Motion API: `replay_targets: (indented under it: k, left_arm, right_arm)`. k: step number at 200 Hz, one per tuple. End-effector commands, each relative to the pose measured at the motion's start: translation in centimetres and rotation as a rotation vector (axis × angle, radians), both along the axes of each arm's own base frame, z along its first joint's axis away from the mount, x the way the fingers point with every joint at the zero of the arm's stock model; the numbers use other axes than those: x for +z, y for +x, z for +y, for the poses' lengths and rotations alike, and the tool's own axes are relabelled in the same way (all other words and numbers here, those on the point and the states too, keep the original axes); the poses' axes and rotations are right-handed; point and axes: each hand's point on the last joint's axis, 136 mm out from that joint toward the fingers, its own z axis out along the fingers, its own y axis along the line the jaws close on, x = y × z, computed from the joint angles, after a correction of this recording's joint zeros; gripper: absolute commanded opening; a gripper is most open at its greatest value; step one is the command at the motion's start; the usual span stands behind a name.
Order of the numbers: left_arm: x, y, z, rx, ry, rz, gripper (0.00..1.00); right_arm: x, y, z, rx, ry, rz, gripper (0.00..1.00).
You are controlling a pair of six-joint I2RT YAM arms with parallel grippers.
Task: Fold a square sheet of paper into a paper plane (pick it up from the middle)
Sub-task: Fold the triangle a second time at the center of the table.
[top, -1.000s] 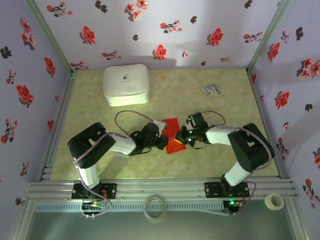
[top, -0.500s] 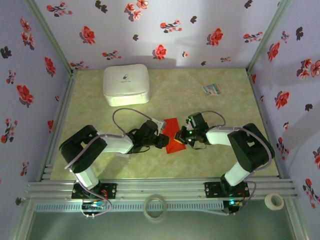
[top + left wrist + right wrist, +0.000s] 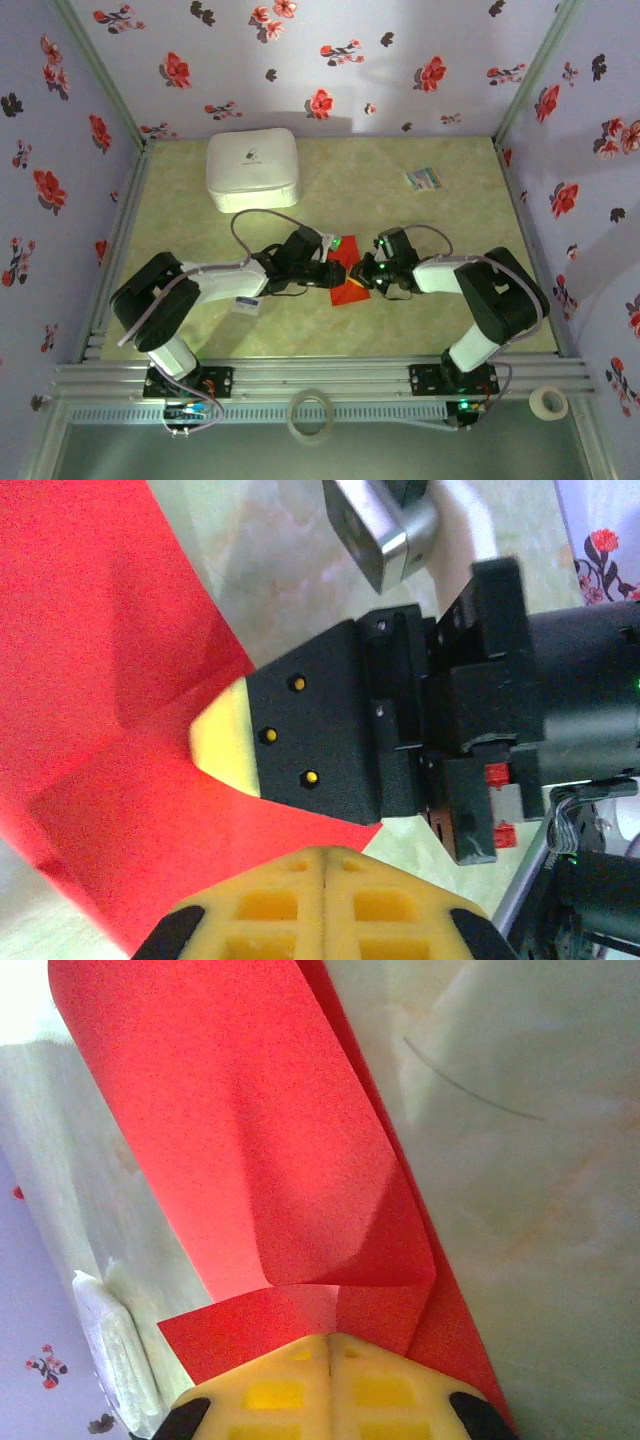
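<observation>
The square sheet of paper (image 3: pixel 350 292), bright red, lies partly folded on the table between the two arms. My left gripper (image 3: pixel 328 272) comes in from the left, shut, with its yellow tips (image 3: pixel 325 852) well above the middle of the sheet. My right gripper (image 3: pixel 362 272) faces it from the right, also shut. One of its fingertips (image 3: pixel 228 745) rests flat on the red paper. In the right wrist view the closed jaws (image 3: pixel 328 1338) press against a raised, folded flap of the sheet (image 3: pixel 230 1110). I cannot tell whether they pinch it.
A white box (image 3: pixel 252 170) stands at the back left and a small multicoloured card (image 3: pixel 424 179) at the back right. A small white packet (image 3: pixel 246 306) lies by the left forearm. Tape rolls (image 3: pixel 310 415) (image 3: pixel 548 402) sit on the front rail. Flowered walls close three sides.
The left arm has stretched further right and its elbow dropped, uncovering the white packet. The left gripper opened briefly and is shut again. The right arm has barely moved.
</observation>
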Motion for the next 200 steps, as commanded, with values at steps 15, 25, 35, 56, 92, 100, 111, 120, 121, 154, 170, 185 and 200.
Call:
replay_targets:
  k: [15,25,35,56,92,100,111,120,121,154,170,185,200]
  left_arm:
    - [-1.5,-1.3,-1.0,-0.019,-0.013,0.161,0.00]
    - [-2.2,-1.3,-1.2,-0.020,0.000,0.187,0.00]
    - [-2.8,-1.3,-1.2,-0.015,0.013,0.204,0.00]
    - [-3.8,-1.4,-1.1,-0.004,0.023,0.226,0.00]
    - [-4.3,-1.2,-1.0,-0.002,0.028,0.226,0.00]
    - [-4.5,-1.2,-0.9,0.001,0.034,0.230,0.00]
    - [-5.0,-1.2,-0.6,0.005,0.044,0.239,0.00]
    - [-5.2,-1.3,-0.5,0.006,0.047,0.242,0.00]
    - [-5.2,-1.3,-0.5,0.005,0.047,0.243,0.00]
    - [-6.0,-1.7,0.1,0.014,0.060,0.263,0.00]
    - [-6.2,-1.9,0.3,0.015,0.065,0.265,0.00]
    - [-6.3,-2.0,0.4,0.015,0.069,0.270,0.00]
    - [-6.6,-2.2,0.6,0.017,0.073,0.279,0.00]
  right_arm:
    - [-3.0,-1.6,-2.0,-0.066,-0.099,0.091,0.01]
    - [-3.0,-1.6,-2.0,-0.068,-0.101,0.091,0.01]
    - [-3.0,-1.5,-2.0,-0.070,-0.101,0.091,0.01]
    - [-3.1,-1.6,-2.0,-0.067,-0.101,0.093,0.01]
    - [-3.0,-1.7,-2.0,-0.067,-0.101,0.093,0.01]
    - [-3.1,-1.7,-2.1,-0.068,-0.102,0.093,0.01]
    - [-3.1,-1.7,-2.1,-0.068,-0.103,0.094,0.01]
    - [-3.1,-1.7,-2.1,-0.068,-0.104,0.095,0.01]
    - [-3.1,-1.7,-2.1,-0.068,-0.103,0.094,0.01]
    - [-3.2,-1.7,-2.1,-0.065,-0.109,0.098,0.01]
    - [-3.2,-1.7,-2.1,-0.064,-0.107,0.096,0.01]
    - [-3.2,-1.7,-2.1,-0.062,-0.111,0.096,0.01]
    - [-3.3,-1.7,-2.3,-0.065,-0.118,0.097,0.01]
